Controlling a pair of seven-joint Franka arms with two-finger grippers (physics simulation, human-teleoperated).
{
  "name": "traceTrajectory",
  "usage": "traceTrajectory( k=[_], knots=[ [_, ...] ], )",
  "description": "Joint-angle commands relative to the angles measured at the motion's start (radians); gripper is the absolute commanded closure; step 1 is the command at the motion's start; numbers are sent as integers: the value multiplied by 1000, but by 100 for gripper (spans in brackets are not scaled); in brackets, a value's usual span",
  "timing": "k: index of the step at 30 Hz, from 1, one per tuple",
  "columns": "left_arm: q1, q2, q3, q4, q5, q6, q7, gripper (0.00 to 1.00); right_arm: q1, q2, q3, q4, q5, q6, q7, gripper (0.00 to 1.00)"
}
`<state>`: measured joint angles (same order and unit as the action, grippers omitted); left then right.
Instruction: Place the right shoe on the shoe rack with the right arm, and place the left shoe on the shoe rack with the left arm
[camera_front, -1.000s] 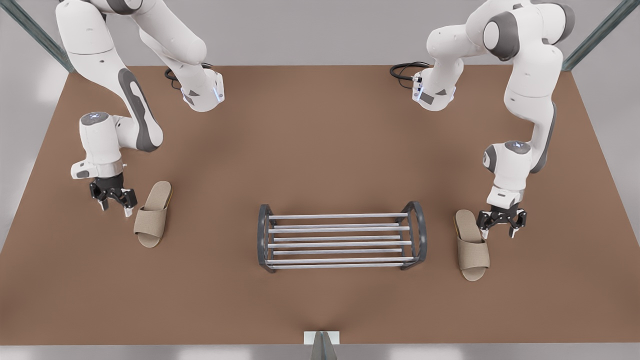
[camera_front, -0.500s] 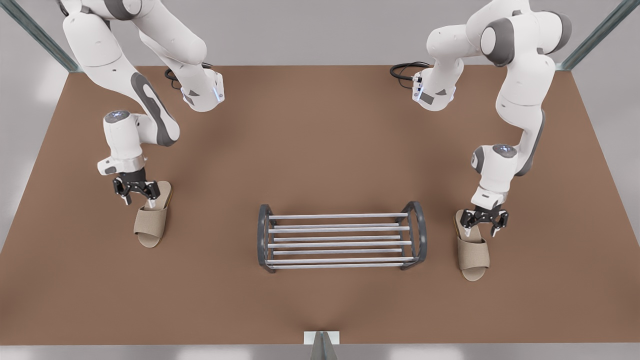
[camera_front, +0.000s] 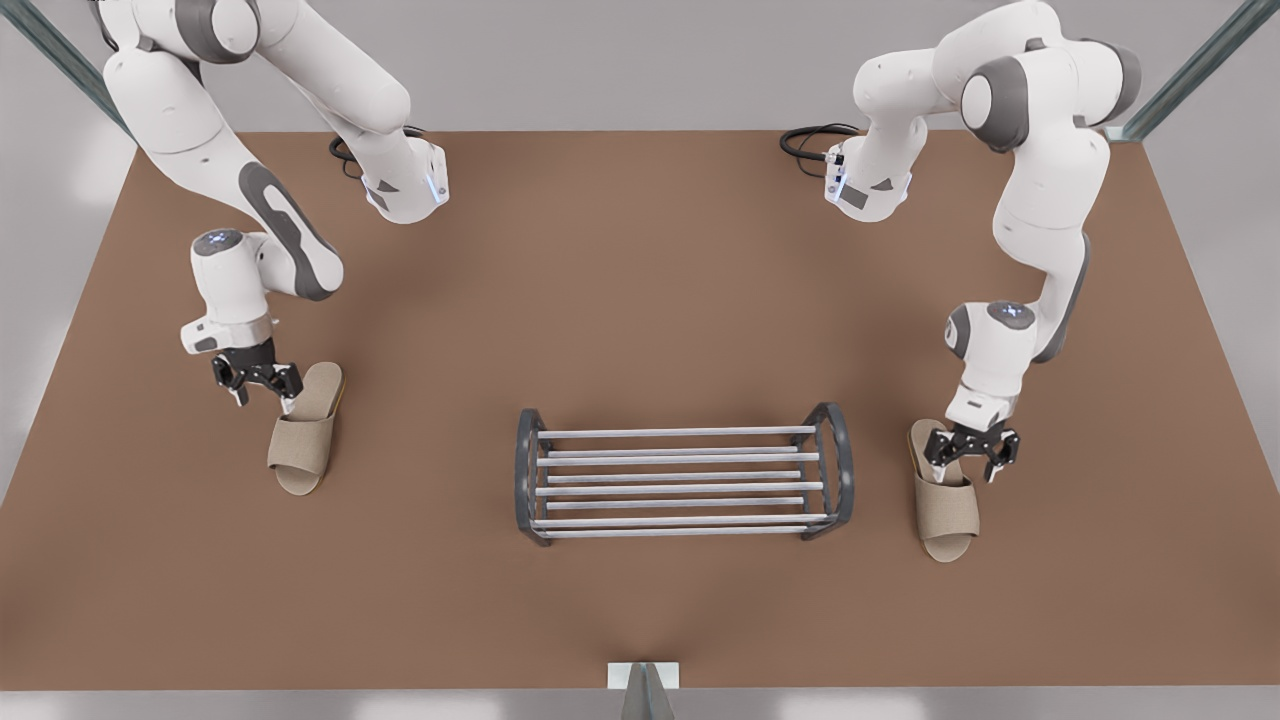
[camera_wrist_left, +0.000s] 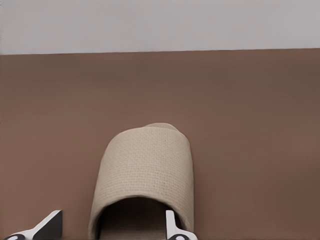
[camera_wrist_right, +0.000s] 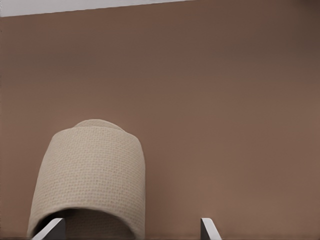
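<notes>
Front view, right gripper (camera_front: 262, 400): opened wide, brought down at the heel of the right shoe (camera_front: 303, 440).
Left gripper (camera_front: 962, 462): opened wide, lowered astride the left shoe (camera_front: 945, 500).
Shoe rack (camera_front: 680, 478): unloaded, between the shoes.
Meaning: grasping is judged imminent.

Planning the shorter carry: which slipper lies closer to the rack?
The left shoe, on the front view's right; it lies just beside the shoe rack.

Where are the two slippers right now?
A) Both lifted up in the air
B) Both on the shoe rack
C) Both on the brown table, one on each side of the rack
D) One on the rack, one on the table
C: one slipper lies on the table at the front view's left of the shoe rack, the other slipper at its right.
</notes>
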<state>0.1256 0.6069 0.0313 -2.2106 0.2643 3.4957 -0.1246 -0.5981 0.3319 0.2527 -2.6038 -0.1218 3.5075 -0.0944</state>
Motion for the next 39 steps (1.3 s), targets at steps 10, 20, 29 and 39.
traceTrajectory(
  k=[10, 20, 29, 39],
  knots=[
    [14, 39, 6, 42, 1, -1, 0, 0, 6, 73, 0, 37, -6, 1, -126, 0],
    [14, 77, 4, 85, 0, -1, 0, 0, 4, 111, -1, 74, -10, 1, -128, 0],
    [14, 83, 4, 106, 1, -1, 0, 0, -3, 154, -3, 102, -10, 1, -128, 0],
    [22, 88, 4, 104, 1, -1, 2, 27, 7, 185, 0, 122, -1, 1, -119, 0]
  ],
)
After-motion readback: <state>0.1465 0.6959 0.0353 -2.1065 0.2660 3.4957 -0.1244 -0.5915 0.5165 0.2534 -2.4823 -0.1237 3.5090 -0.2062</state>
